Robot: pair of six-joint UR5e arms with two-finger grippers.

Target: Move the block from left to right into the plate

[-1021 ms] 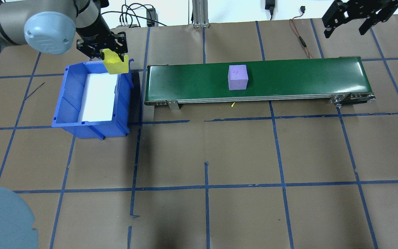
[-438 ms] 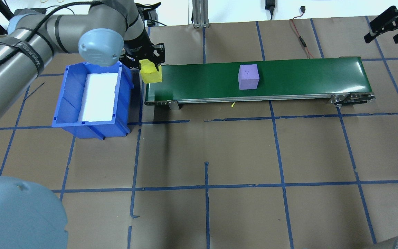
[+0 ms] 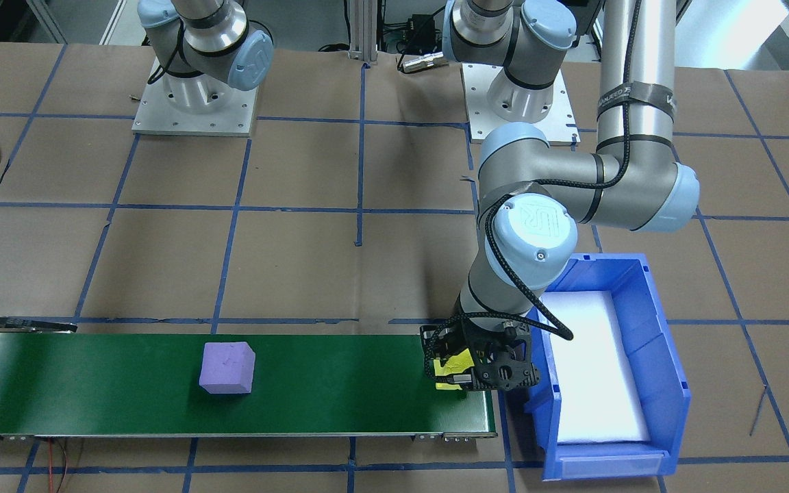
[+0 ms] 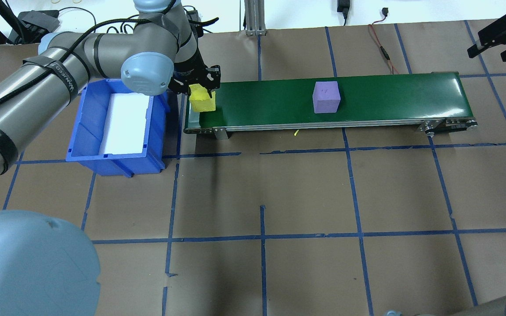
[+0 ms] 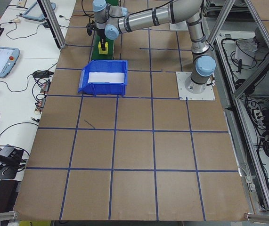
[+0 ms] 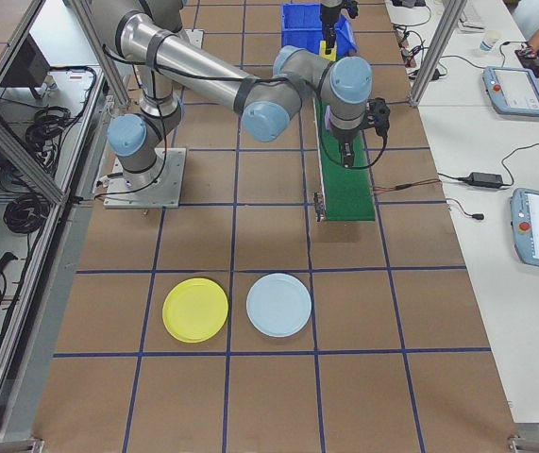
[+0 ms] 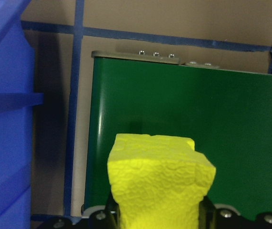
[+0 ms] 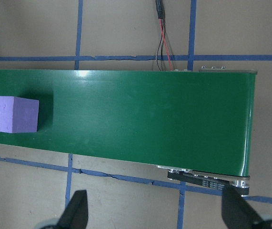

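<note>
A yellow block (image 4: 202, 101) is held in my left gripper (image 4: 201, 93), which is shut on it just above the left end of the green conveyor belt (image 4: 389, 96). The left wrist view shows the yellow block (image 7: 159, 181) between the fingers over the belt (image 7: 197, 119). A purple block (image 4: 326, 97) rides on the belt past its middle. My right gripper (image 4: 494, 50) hangs open above the belt's right end, with the purple block (image 8: 11, 113) at its view's left. The yellow plate (image 6: 194, 310) lies on the table beyond the belt's right end.
A blue bin (image 4: 81, 127) with a white liner stands just left of the belt. A light blue plate (image 6: 279, 305) lies beside the yellow one. A red and black cable (image 4: 382, 48) runs behind the belt. Blue tape lines grid the brown table.
My left gripper carried the yellow block rightwards from the bin's far corner to over the belt's left end. The purple block travelled right along the belt. The right gripper shifted right.
</note>
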